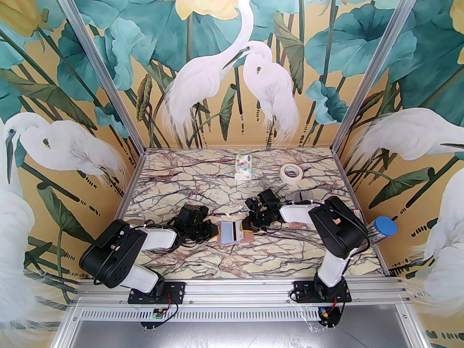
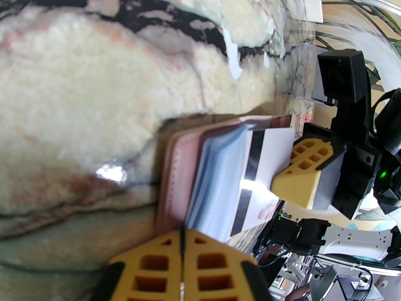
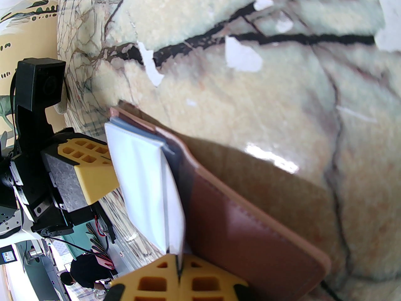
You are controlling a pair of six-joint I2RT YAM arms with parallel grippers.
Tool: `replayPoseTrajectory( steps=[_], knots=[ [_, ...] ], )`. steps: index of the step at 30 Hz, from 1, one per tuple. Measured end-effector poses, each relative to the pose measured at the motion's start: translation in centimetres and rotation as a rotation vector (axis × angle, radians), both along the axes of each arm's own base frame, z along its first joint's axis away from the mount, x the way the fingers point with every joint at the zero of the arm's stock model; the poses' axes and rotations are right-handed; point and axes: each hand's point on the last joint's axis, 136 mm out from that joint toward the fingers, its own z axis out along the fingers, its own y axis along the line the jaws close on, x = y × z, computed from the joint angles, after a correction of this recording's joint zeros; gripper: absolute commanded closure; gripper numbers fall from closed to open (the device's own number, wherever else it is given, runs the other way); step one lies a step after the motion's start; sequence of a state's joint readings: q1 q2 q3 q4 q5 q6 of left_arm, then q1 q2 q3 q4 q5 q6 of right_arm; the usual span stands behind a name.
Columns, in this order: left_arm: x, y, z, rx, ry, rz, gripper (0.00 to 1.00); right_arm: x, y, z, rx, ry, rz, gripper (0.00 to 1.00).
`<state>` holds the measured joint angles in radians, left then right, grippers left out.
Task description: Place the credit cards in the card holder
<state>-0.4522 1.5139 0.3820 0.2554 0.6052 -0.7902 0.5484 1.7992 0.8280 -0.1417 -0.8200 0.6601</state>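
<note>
Marble-veined tabletop [image 1: 181, 179] carries the whole scene, with both arms folded low over it and converging on the open card holder [image 1: 226, 235] at its middle. A white patterned tissue pack [image 1: 243, 166] and a roll of masking tape [image 1: 291, 173] stand well beyond the card holder, toward the far wall, and play no part.

The dusty-pink card holder lies flat, its pale blue lining facing up. From its left, the left gripper [image 2: 182, 246] has its yellow fingers pressed together on the holder's near edge, apparently pinning a leaf of the lining to steady it. From its right, the right gripper [image 3: 178, 262] is clamped on a white credit card [image 2: 272, 152] with a dark stripe, held by its outer end, the other end lying over the blue lining.

The step in hand looks to be insertion: the card is lined up at the holder, but how far its leading edge has gone into a pocket cannot be told. The next move seems to call for a shallow, straight push toward the holder's spine while the left gripper keeps the holder from sliding. The right fingers can let go only once the card sits deep enough to stay.
</note>
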Motion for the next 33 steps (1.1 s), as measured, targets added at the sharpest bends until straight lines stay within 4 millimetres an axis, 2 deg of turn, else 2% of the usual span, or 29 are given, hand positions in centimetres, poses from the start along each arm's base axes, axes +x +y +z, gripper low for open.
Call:
replayPoseTrajectory(
  steps=[14, 33],
  knots=[
    [-0.02, -0.01, -0.04, 0.000, 0.002, -0.001, 0.95, 0.18, -0.31, -0.05, -0.003, -0.002, 0.008, 1.00],
    [0.07, -0.16, -0.05, -0.005, 0.002, -0.005, 0.96, -0.26, 0.31, -0.20, 0.012, 0.021, 0.003, 1.00]
  ],
)
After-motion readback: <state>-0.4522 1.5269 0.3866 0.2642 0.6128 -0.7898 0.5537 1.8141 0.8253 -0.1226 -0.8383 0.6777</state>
